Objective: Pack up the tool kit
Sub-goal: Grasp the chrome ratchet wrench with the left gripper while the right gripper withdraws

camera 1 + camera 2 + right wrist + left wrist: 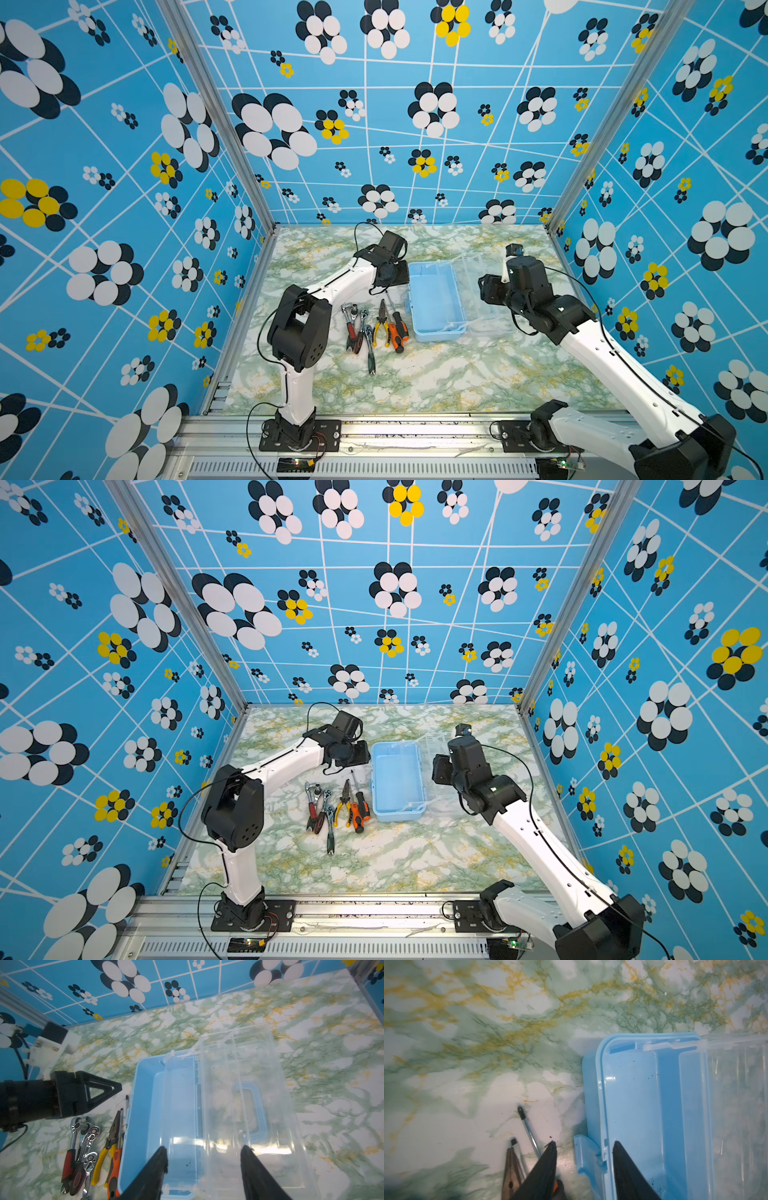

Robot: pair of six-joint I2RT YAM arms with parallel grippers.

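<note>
Nearest the left wrist lens, the left jaws stand released and gripping nothing, with one tip over the marbled surface (467, 1064) and the other over the empty light-blue tool box (643, 1105). The right jaws gape likewise above the box and its clear lid (270, 1064), which lies open flat beside it. The ratchet wrenches (368, 332), yellow-handled pliers (381, 318) and orange-black screwdrivers (399, 332) lie in a row just left of the box in both top views, all outside it.

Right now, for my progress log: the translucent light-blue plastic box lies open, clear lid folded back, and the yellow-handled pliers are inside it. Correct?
No: the translucent light-blue plastic box is open, clear lid folded back, but the yellow-handled pliers lie outside it, on the marble-patterned table beside it. Both top views show this.
</note>
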